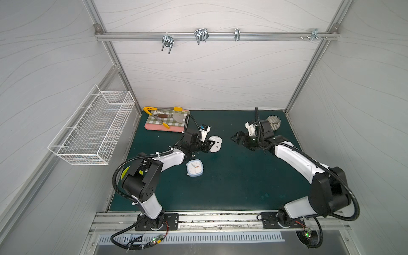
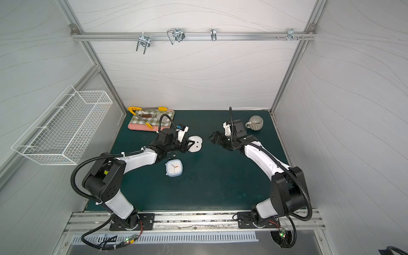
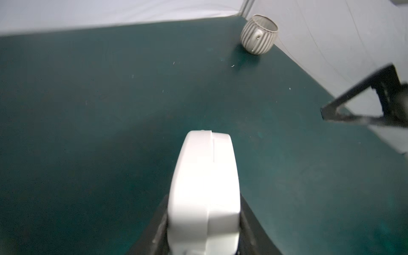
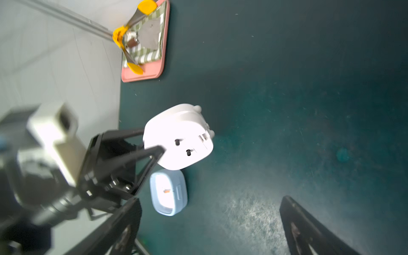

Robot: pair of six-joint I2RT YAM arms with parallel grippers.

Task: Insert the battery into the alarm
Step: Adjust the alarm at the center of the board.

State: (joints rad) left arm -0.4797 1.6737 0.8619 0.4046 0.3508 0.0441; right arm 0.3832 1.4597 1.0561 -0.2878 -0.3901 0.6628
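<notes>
In the left wrist view the white alarm (image 3: 204, 187) runs off the frame edge at its gripped end, and the fingers (image 3: 154, 231) of the left gripper (image 3: 203, 197) either side of it are just a dark blur. The tiny dark bit (image 1: 193, 155) between the alarm and the blue clock (image 1: 195, 167) is too small to name. The mug (image 1: 274, 122), well beyond the alarm, sits half hidden behind the right arm (image 1: 293, 156) in a top view. The fingers (image 4: 309, 231) of the right gripper (image 4: 210, 198) get cropped in its own wrist view.
</notes>
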